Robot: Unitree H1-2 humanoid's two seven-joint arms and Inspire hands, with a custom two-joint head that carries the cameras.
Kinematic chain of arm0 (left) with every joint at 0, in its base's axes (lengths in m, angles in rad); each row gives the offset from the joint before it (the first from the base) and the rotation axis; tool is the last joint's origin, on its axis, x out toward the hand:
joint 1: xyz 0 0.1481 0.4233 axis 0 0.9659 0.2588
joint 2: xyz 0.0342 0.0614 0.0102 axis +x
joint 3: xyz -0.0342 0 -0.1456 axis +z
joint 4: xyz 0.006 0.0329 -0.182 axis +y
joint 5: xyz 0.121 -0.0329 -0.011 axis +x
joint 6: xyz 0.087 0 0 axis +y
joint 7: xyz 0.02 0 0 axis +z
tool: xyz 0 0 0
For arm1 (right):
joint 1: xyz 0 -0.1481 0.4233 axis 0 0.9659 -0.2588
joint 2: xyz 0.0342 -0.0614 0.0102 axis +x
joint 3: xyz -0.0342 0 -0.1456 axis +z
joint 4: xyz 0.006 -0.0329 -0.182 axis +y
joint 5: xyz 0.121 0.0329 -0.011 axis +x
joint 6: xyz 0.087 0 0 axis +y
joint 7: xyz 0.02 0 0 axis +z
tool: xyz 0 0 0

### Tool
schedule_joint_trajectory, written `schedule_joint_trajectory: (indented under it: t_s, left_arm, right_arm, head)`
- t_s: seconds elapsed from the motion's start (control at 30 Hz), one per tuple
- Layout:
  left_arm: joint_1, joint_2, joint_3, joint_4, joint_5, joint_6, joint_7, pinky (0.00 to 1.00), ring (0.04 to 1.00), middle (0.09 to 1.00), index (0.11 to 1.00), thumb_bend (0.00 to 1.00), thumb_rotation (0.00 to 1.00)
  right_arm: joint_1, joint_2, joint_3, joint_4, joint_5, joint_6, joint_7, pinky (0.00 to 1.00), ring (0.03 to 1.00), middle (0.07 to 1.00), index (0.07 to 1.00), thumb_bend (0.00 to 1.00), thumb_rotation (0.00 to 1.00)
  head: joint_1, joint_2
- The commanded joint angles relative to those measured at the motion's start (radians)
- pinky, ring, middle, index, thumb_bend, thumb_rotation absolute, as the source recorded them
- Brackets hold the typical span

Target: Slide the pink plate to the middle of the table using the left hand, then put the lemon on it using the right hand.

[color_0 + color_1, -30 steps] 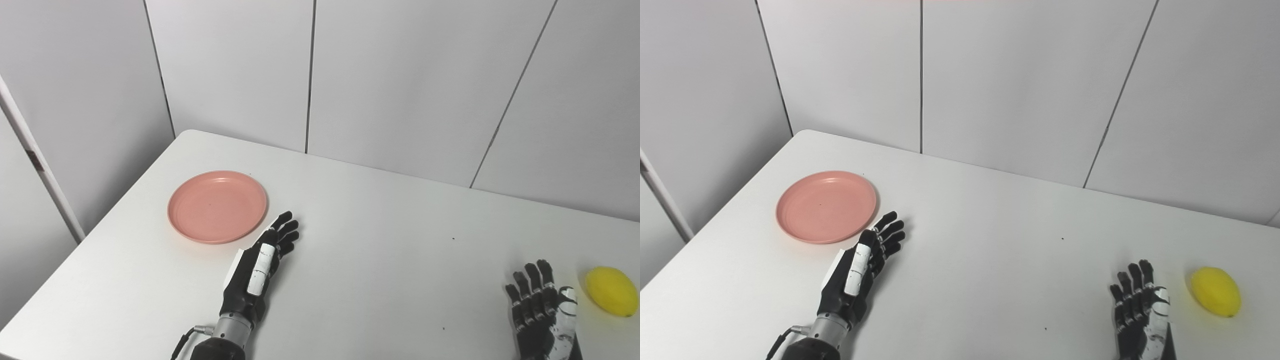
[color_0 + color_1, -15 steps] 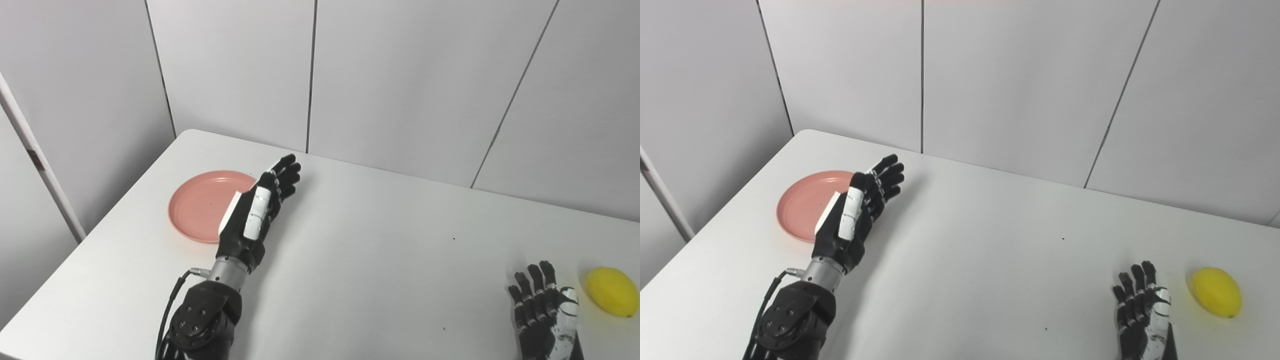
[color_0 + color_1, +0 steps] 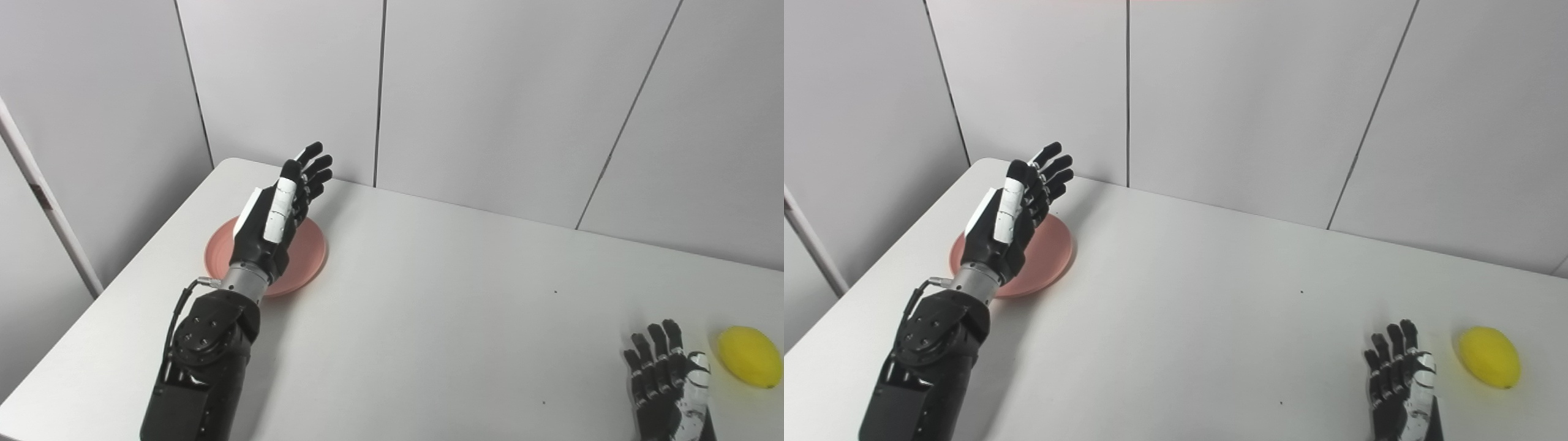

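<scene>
The pink plate [image 3: 306, 252] lies flat near the table's far left corner, partly covered by my left arm. My left hand [image 3: 278, 205] hangs open in the air above it, fingers stretched toward the back wall and holding nothing. The yellow lemon [image 3: 750, 356] rests on the table at the right edge. Just left of it, my right hand [image 3: 667, 387] sits low at the bottom edge of the picture, open, fingers pointing up, a small gap away from the lemon.
The white table [image 3: 465, 306] runs from the rounded far left corner to the right edge of the picture. Grey wall panels [image 3: 490, 92] stand close behind its back edge. A white post [image 3: 43, 196] leans at the left.
My left hand has risen from the table beside the plate and moved forward and left, now hovering over the plate. Right hand, plate and lemon have stayed put.
</scene>
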Motion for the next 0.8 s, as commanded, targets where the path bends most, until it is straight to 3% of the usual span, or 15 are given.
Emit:
schedule_joint_trajectory:
  t_s: [0.0,0.2,0.77]
  left_arm:
    - [-0.063,0.029,0.019,-0.004,-0.025,0.016,-0.006,0.96,0.918,0.914,0.925,1.00,0.96]
    - [-0.107,0.097,0.050,0.056,-0.029,0.035,-0.014,0.94,0.922,0.896,0.917,1.00,0.98]
    - [-0.181,0.300,0.090,0.346,-0.105,-0.002,-0.204,0.95,0.900,0.891,0.933,1.00,0.96]
  right_arm:
    - [0.062,0.017,0.000,0.084,0.010,-0.038,0.013,1.00,0.972,0.997,1.000,0.64,1.00]
    - [0.064,0.015,-0.001,0.078,0.009,-0.026,0.011,1.00,0.968,0.993,1.000,0.64,1.00]
    - [0.063,0.018,0.001,0.076,0.003,-0.030,0.010,1.00,0.964,0.990,1.000,0.63,1.00]
  head:
    - [0.000,0.001]
    - [0.001,0.001]
    - [0.000,-0.001]
